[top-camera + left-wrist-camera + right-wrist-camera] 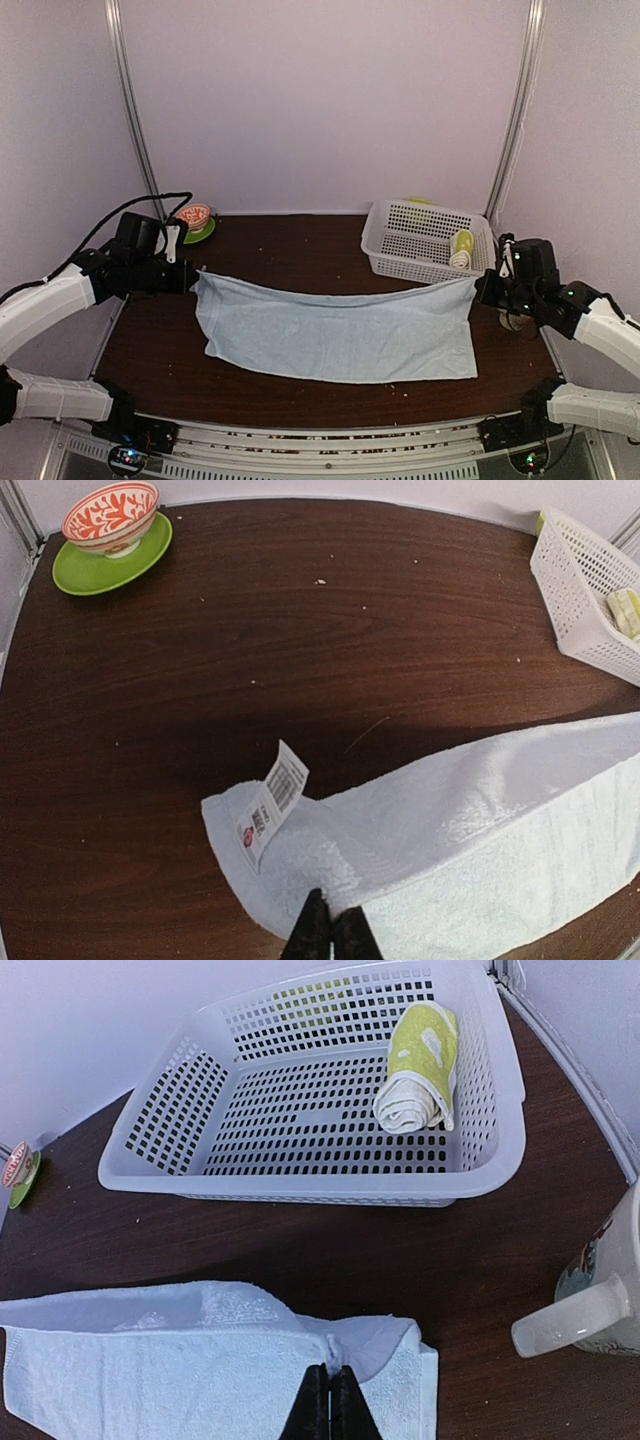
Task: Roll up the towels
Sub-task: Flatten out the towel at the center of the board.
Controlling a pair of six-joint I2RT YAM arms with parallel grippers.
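So far: the lime-green towel (420,1065) lies rolled up in the white basket (160,1140), so about half the job looks done to me.
Pale-blue towel (340,335): stretched long across the brown table (290,250) between the two arms, its tag (272,800) at the left end, not rolled at all.
Left gripper (333,915): pinched tight on the towel's left corner.
Right gripper (330,1378): clamped on the right corner, just in front of the basket.
Left to do: roll the blue one; it probably belongs beside the green roll afterwards.
Around: a patterned bowl (110,515) on a green saucer (90,575) at far left, a mug (600,1300) by the right edge.
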